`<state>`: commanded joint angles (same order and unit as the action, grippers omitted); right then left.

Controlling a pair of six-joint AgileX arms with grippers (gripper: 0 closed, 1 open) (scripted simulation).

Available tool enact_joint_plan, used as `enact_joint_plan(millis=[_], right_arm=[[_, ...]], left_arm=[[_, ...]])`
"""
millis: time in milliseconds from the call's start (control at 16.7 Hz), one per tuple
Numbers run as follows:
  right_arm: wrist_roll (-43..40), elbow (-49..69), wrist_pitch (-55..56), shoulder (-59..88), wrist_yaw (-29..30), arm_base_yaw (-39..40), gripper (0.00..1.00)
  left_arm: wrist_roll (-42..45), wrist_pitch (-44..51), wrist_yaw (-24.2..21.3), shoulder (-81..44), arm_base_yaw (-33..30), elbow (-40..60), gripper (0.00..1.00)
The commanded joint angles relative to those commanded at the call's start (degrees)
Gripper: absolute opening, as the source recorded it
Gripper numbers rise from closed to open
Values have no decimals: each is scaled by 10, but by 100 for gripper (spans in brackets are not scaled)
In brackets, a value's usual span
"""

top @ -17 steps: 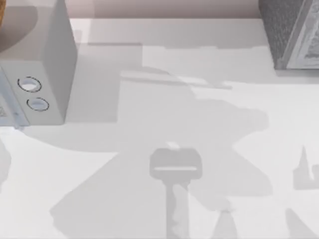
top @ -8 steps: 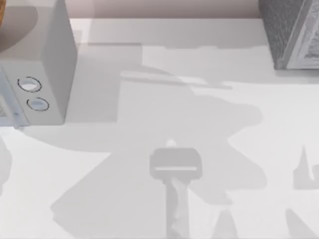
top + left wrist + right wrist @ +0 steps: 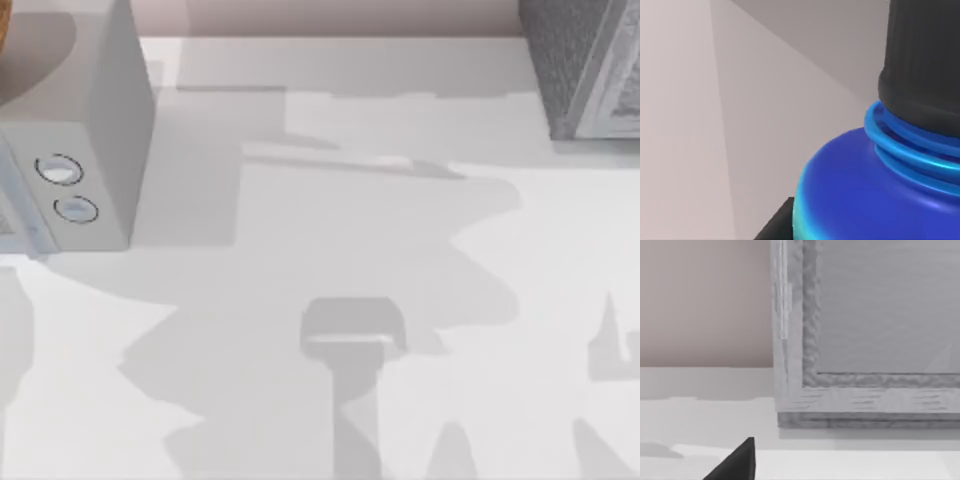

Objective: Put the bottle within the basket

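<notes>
The bottle (image 3: 865, 190) is seen very close in the left wrist view. Its black cap is set above bright blue rings at the neck, and a dark blue shoulder curves down to a trace of teal at the lower edge. A dark part of the left gripper (image 3: 776, 224) is seen pressed against the bottle's side low down. Whether that tool is clamped on the bottle or merely beside it cannot be told. Behind the bottle a pale surface crossed by a slanting shadow is shown, and the bottle's place on the table cannot be judged from this. In the top view the white table (image 3: 330, 230) is covered with broad grey shadows. A light grey box (image 3: 100, 130) with two round dials (image 3: 66, 188) is placed at about ten o'clock. A grey textured box (image 3: 580, 70) is set at about two o'clock, well apart from the first. In the right wrist view one black tip of the right gripper (image 3: 737, 462) is seen above the table, facing that textured box (image 3: 865, 340), and its state cannot be told.
</notes>
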<state>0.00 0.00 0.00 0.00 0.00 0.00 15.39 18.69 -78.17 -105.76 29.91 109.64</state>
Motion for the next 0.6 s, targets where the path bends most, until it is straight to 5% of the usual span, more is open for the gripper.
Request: enact_joint_plan(millis=[360, 600], right_arm=[[0, 0, 0, 0, 0, 0, 100], [0, 0, 0, 0, 0, 0, 100]], left_arm=[[-18, -21, 15, 8, -8, -17, 0], [-18, -21, 15, 8, -8, -17, 30]])
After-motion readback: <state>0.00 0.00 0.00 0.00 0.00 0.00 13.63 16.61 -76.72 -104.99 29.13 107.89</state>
